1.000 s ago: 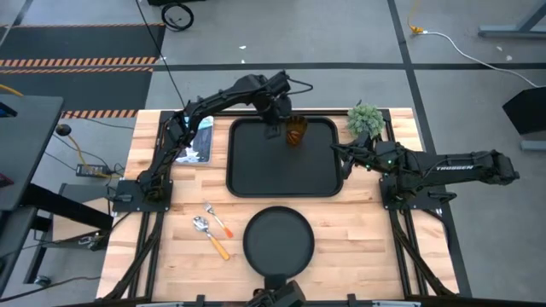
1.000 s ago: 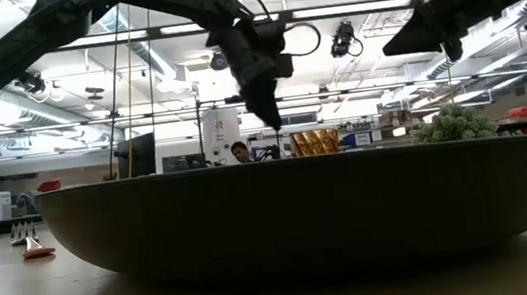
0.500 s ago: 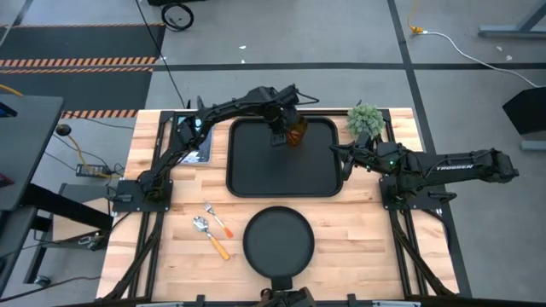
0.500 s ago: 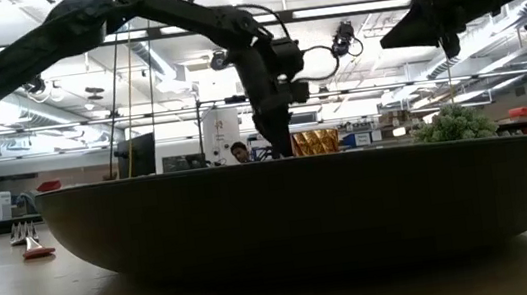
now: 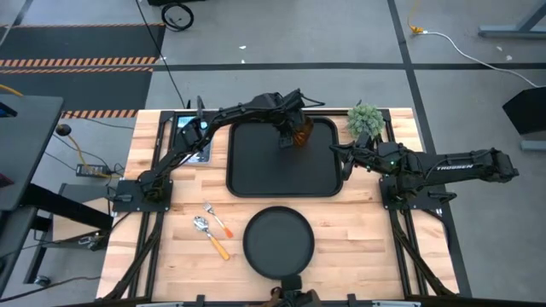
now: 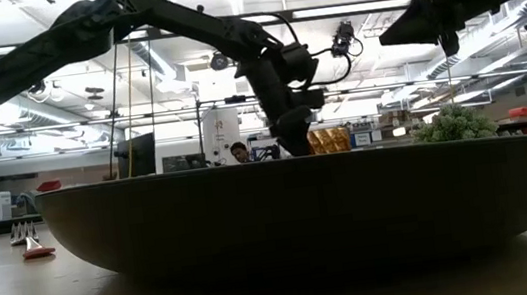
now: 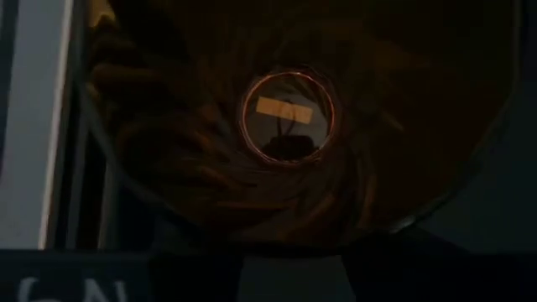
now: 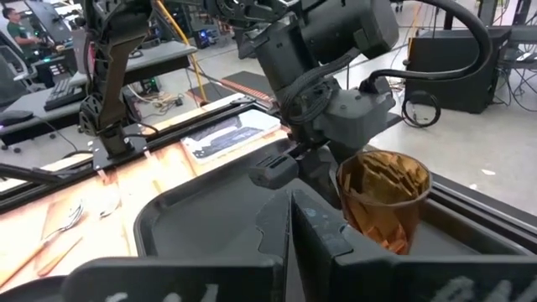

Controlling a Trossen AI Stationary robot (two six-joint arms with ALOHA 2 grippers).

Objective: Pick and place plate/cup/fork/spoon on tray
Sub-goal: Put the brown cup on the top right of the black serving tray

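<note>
The cup (image 5: 298,130), amber and translucent, is seen upright in the tray (image 5: 256,170), upper centre of the high view, near the tray's far right corner. It is flanked by the left gripper (image 5: 287,136); in the right wrist view one dark finger (image 8: 273,171) is spread to the cup's left side, w/ the gripper body close against the cup (image 8: 382,200), so the fingers are apart around it, not clamped. The left wrist view is filled by the cup's inside, its round base (image 7: 288,113) lit at centre.

The left arm is stretched from the table's left edge across to the tray's top. The right gripper (image 5: 335,152) is held at the tray's right rim, centre-right of the high view; fingers are shut.

The plate (image 5: 278,241) is lying on the wood table, lower centre, apart from the tray. Fork (image 5: 219,219) & spoon (image 5: 210,236) are lying side by side, left of the plate. A green plant (image 5: 365,119) is sited right of the tray's top right corner.
</note>
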